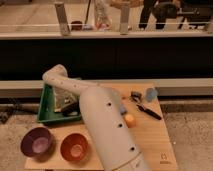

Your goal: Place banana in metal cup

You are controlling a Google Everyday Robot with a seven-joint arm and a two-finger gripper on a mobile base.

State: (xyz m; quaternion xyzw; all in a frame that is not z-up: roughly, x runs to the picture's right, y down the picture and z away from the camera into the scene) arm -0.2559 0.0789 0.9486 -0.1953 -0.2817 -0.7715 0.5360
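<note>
The single camera view looks down on a wooden table (155, 145) set before a dark low wall with a railing above it. The robot's white arm (105, 125) rises from the near edge of the table, runs toward the far left and bends at an elbow above the far edge of a green tray (45, 107) that sits at the table's far-left corner. The gripper (69, 106) reaches down into that tray, over dark and pale items too indistinct to name; whether the claw is open, closed or holding something cannot be told from this angle. The banana cannot be made out with certainty; it may lie among the things in the tray under the gripper. A purple bowl (37, 141) sits at the near-left corner, with an orange bowl (74, 146) just beside it to the right. A small orange ball (130, 120) lies just right of the arm. Near the far-right corner stand a bluish cup (150, 93) and a small dark object (135, 95), with a black utensil (149, 111) lying on a slant in front of them.
</note>
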